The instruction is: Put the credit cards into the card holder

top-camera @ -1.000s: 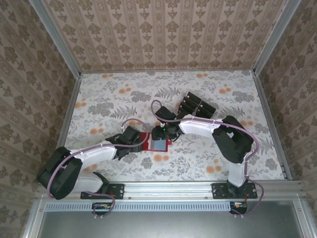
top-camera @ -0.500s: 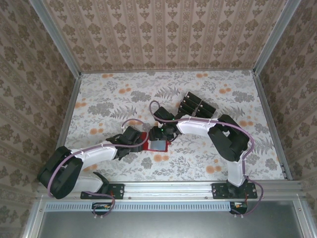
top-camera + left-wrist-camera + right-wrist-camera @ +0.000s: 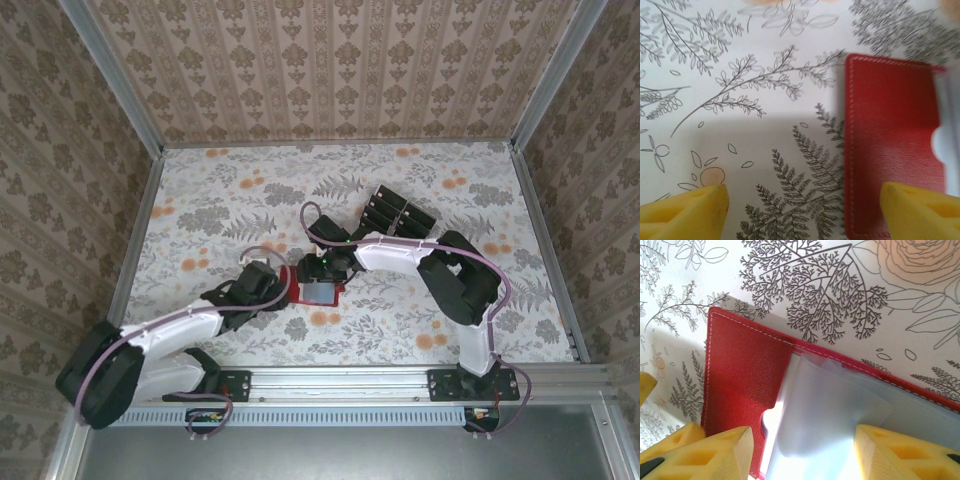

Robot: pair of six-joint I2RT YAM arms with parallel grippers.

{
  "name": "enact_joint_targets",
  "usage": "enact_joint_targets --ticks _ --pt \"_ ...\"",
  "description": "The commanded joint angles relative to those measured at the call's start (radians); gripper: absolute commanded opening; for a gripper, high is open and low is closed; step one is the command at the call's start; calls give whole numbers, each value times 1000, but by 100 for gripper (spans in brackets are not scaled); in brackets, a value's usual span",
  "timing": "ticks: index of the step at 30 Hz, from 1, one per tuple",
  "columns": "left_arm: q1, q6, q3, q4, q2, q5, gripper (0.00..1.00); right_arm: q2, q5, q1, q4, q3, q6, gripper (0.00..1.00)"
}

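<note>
The card holder point(image 3: 320, 293) lies open on the floral cloth at mid-table, its greyish-blue inside facing up. In the left wrist view its red flap point(image 3: 892, 145) fills the right side. My left gripper point(image 3: 802, 215) is open astride the flap's left edge, with one yellow fingertip point(image 3: 920, 210) over the red leather. My right gripper point(image 3: 802, 455) is open over the holder, its fingers either side of the clear card sleeves point(image 3: 832, 415). From above, the left gripper point(image 3: 283, 285) and right gripper point(image 3: 312, 272) meet at the holder. The black credit cards point(image 3: 395, 213) lie in a cluster behind and to the right.
Patterned walls with metal corner posts point(image 3: 140, 215) close in the table on three sides. A metal rail point(image 3: 350, 385) runs along the near edge and carries both arm bases. The right arm's elbow point(image 3: 465, 285) rises to the right of the holder.
The left arm has swung lower and further left at its elbow, with its gripper still at the holder's left edge. The right gripper has shifted slightly left over the holder.
</note>
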Motion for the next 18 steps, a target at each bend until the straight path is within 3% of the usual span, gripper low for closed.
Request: enact_joint_targets --ticks 1,9,18 --pt "-4 -1 -14 -10 -94 34 82 11 -26 11 18 -1 30 57" --pt "-9 27 -65 47 -207 127 82 19 -31 18 20 18 44 58" --pt "-49 52 -82 114 -205 160 82 30 -27 19 20 26 52 58"
